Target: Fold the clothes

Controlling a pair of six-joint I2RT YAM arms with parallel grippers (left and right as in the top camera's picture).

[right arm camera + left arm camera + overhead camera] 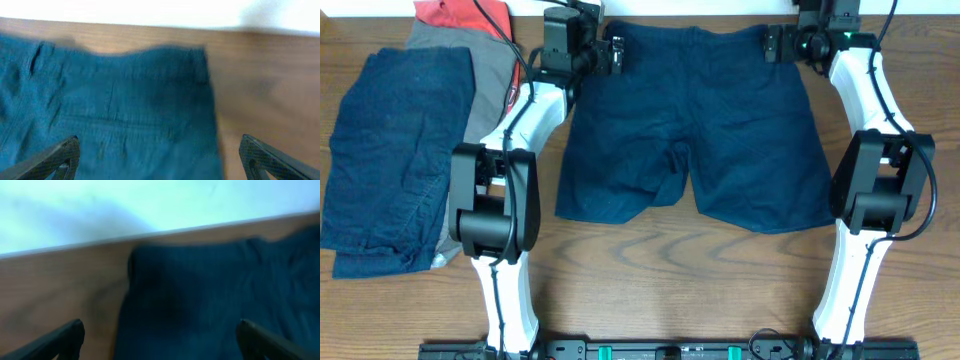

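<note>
A pair of navy blue shorts (695, 130) lies spread flat on the wooden table, waistband at the far edge, legs toward me. My left gripper (612, 52) is open over the waistband's left corner (165, 280), fingers wide apart on either side of it. My right gripper (775, 45) is open over the waistband's right corner (165, 90), one finger over the cloth and one over bare wood. Neither holds anything.
At the far left lie a folded blue garment (395, 160), a grey garment (470, 70) and a red one (460, 14). The table's far edge (150, 232) runs just past the waistband.
</note>
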